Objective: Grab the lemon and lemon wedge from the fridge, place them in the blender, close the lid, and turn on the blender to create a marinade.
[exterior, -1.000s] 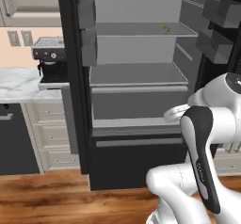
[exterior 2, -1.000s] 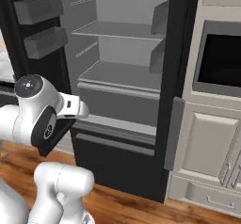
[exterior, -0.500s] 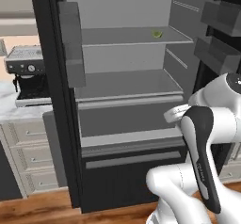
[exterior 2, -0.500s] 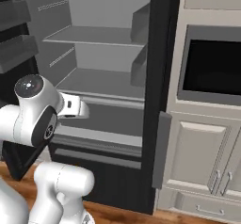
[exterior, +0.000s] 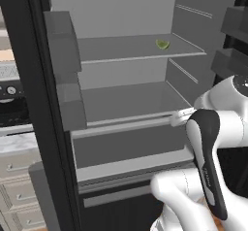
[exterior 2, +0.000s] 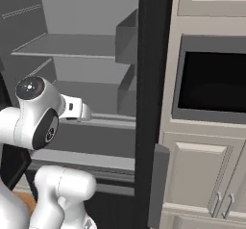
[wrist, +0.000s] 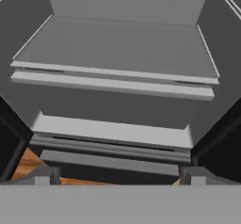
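Note:
The fridge [exterior: 121,101] stands open before me, dark grey inside with flat grey shelves. A small yellow-green lemon wedge [exterior: 162,44] lies on the upper shelf toward its right end. The lemon, the blender and the lid are out of view. My white arm [exterior: 213,133] is folded in front of the fridge, at the height of the middle shelf. In the hand view my gripper [wrist: 120,177] is open, its fingertips [wrist: 47,176] wide apart with nothing between them. It faces a bare shelf [wrist: 117,44] and the drawer front below it.
Boxy door bins [exterior: 63,41] hang on the left door, and more bins [exterior: 232,26] on the right one. An espresso machine [exterior: 9,99] stands on a counter at far left. Right of the black door edge [exterior 2: 151,79] are a dark built-in oven [exterior 2: 211,86] and cream cabinets [exterior 2: 206,175].
The base has driven closer to the fridge, so the fridge looms larger and the counter has slid off to the left. The gripper has stayed open.

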Controlling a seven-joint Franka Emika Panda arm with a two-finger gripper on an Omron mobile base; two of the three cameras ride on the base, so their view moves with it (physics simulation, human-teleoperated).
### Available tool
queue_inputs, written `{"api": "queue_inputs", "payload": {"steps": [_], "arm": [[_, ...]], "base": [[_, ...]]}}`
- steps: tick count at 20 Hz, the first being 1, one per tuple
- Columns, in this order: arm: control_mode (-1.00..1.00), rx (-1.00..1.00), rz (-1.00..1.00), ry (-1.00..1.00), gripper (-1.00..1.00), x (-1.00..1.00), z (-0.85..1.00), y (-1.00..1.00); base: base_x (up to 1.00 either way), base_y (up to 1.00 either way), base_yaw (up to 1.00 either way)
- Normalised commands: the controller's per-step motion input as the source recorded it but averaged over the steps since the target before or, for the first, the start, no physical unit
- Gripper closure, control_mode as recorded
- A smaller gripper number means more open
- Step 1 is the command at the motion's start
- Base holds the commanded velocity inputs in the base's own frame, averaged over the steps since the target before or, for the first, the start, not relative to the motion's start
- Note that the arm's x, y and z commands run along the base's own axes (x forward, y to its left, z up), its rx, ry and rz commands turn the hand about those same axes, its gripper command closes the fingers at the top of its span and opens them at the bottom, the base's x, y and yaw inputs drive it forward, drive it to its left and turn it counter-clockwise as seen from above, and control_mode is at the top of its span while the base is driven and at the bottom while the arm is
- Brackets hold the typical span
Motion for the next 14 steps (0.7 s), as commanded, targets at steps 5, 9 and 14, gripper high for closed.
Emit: {"api": "queue_inputs", "payload": {"steps": [5, 9, 14], "arm": [[1.0, 0.0, 0.0, 0.0, -1.0, 0.0, 0.0, 0.0], [-1.0, 0.0, 0.0, 0.0, -1.0, 0.0, 0.0, 0.0], [-1.0, 0.0, 0.0, -0.08, -1.0, 0.0, 0.21, 0.02]], "base": [[0.38, 0.21, -0.14], [0.0, 0.0, 0.0], [0.0, 0.0, 0.0]]}}
